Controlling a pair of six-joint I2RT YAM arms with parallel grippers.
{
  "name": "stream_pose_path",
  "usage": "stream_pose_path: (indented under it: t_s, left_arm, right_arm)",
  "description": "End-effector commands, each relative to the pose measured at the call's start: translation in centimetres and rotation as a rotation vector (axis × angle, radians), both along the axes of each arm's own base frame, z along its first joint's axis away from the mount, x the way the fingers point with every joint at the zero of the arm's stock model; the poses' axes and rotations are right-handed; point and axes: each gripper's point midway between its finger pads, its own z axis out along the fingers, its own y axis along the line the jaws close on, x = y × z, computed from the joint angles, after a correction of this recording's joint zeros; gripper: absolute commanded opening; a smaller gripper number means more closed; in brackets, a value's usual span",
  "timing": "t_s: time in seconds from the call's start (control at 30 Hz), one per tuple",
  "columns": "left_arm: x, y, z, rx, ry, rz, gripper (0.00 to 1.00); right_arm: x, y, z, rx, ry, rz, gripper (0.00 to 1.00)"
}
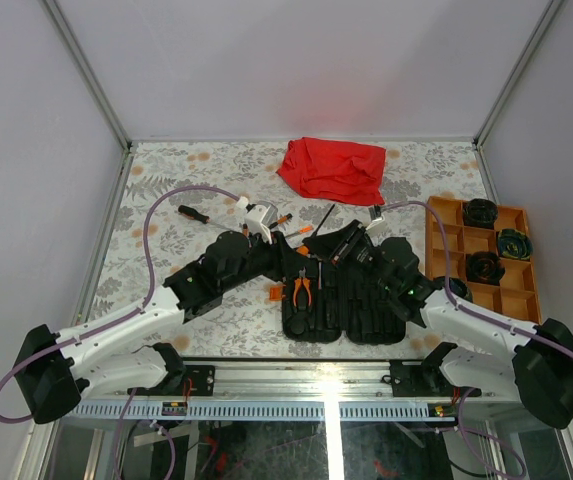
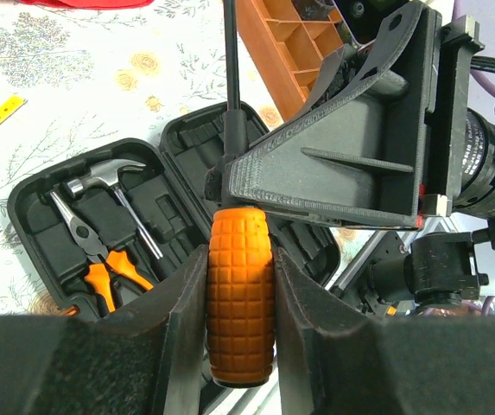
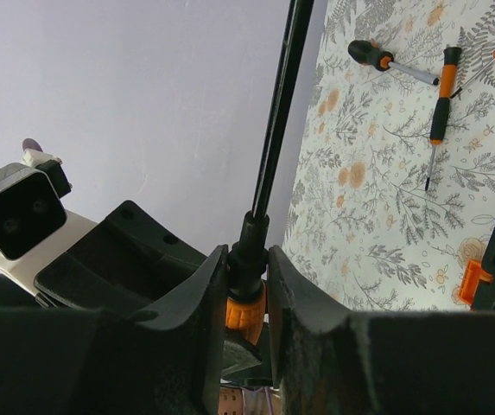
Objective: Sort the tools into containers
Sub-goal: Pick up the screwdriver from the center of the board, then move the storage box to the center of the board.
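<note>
Jointly, left claw [image 2: 240,278] pinching screwdriver [image 2: 240,346] handle — right claw [image 3: 247,281] clamping its black collar, near open case [image 2: 174,213].

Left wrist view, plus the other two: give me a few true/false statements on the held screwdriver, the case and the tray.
1. The left gripper is clamped on the orange handle of a screwdriver. True.
2. The black case is shut. False: it lies open.
3. The right gripper grips the same screwdriver at its black collar. True.
4. The hammer lies loose on the table. False: it sits in the case beside the pliers.
5. The orange tray holds nothing. False: dark round items sit in several compartments.
</note>
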Motion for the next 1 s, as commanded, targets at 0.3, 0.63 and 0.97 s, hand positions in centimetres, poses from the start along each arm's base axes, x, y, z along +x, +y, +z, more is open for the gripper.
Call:
stream_pose_path:
  t_s: [0.3, 0.63, 0.97]
  left_arm:
    - [-0.4, -0.6, 2.2, -0.092, -0.036, -0.030, 0.45]
    - [0.1, 1.0, 1.9, -0.056, -0.034, 0.041, 0.58]
    - [1.7, 4.0, -3.0, 0.112, 0.060, 0.219, 0.61]
  right_arm:
    - [0.9, -2.4, 2.4, -0.111, -0.154, -0.119, 0.00]
    - [2.4, -8.6, -0.7, -0.556, -0.218, -0.319, 0.00]
    - [1.6, -13.5, -2.7, -0.881, -0.199, -0.362, 0.00]
